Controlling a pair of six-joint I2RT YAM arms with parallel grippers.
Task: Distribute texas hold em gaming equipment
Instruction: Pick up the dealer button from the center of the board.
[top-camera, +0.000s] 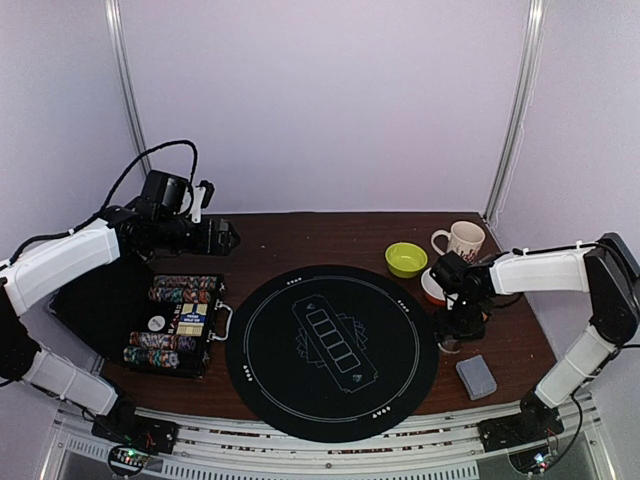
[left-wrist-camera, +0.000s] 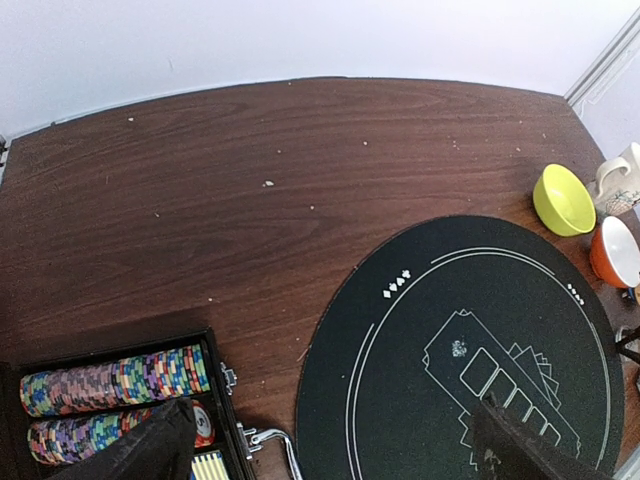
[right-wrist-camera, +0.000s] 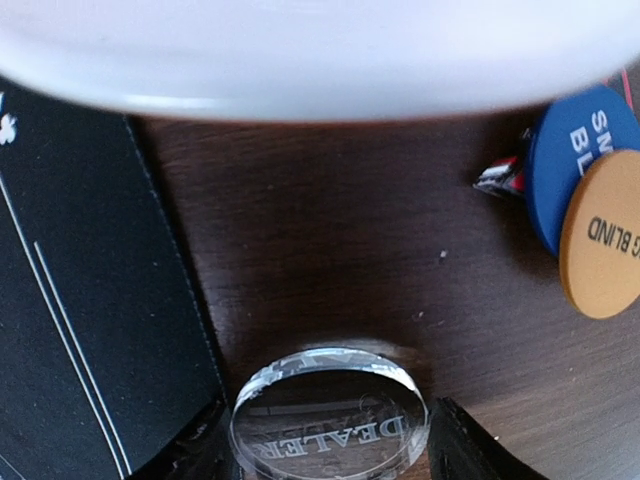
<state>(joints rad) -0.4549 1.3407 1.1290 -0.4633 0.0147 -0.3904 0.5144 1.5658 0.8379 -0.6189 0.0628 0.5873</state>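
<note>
Texas hold em gaming equipment is met first at the right gripper (right-wrist-camera: 330, 440), whose jaws are set partly apart with the clear dealer disc (right-wrist-camera: 330, 400) lying flat on the table (right-wrist-camera: 330, 250) between them. One finger is placed at each side of its rim, as suits a pinch across the edge. Whether the pads already press on it cannot be told. Just beside this, to the right, a blue disc (right-wrist-camera: 565, 150) is overlapped by an orange disc (right-wrist-camera: 605, 235), and the black mat (right-wrist-camera: 90, 300) lies just to the left. Judged from this, the markers are kept off the mat until each is carried to its place. A white-orange bowl (right-wrist-camera: 300, 50) is seen blurred just beyond the disc. Farther out, near the table's front right, a grey-blue deck of cards (top-camera: 476, 377) is left untouched. A green bowl (top-camera: 405, 259) and a mug (top-camera: 460, 240) stand behind the arm. At the far left, the left gripper (top-camera: 225, 237) is held fully spread and empty above the table's back edge, near the open chip case (top-camera: 175, 325), probably kept clear of the work.
</note>
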